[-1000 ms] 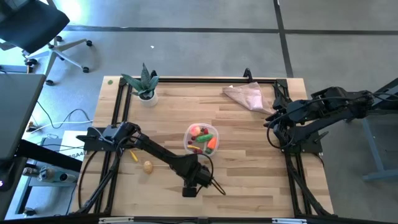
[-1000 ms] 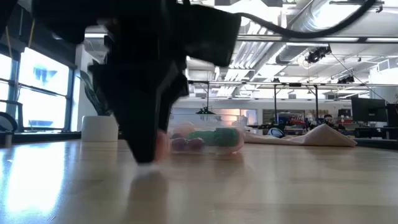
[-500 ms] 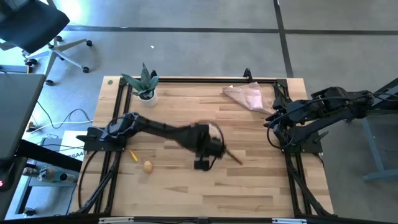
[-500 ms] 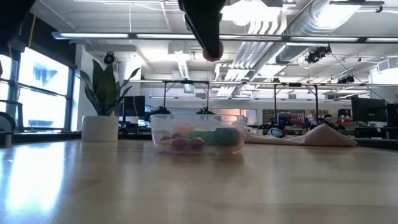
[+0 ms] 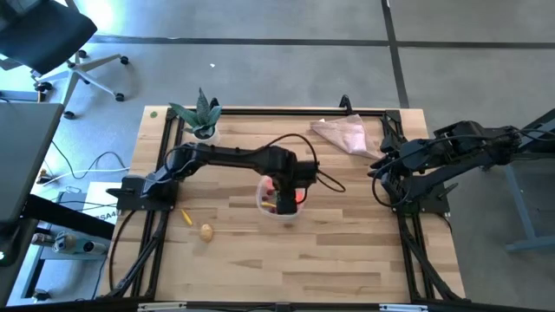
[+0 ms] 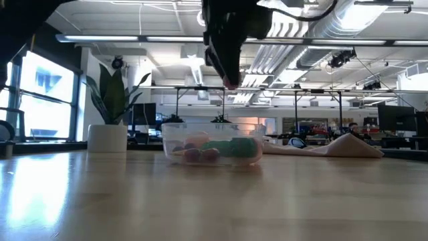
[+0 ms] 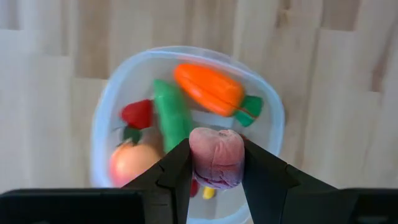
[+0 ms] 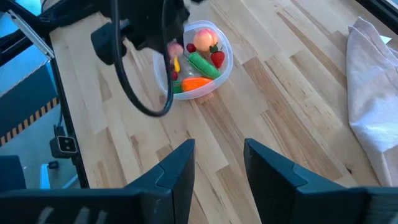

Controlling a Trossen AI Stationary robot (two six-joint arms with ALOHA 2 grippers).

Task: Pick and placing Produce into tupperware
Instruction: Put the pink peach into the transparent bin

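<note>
Pinkish produce piece [image 7: 216, 157] pinched in left gripper [image 7: 215, 163] jaws, directly above the tupperware [image 7: 271, 115].

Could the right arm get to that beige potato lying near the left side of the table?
Probably not. The right gripper waits at the table's right edge, while the potato lies far across, with the left arm and the tupperware in between.

The left hand [image 7: 216, 163] grips a pinkish piece [image 7: 216, 155] above the tupperware [image 7: 273, 124].

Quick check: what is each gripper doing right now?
Left gripper: shut on a pink-purple produce piece, above the tupperware.
Right gripper: open, empty, at the table's right.
</note>
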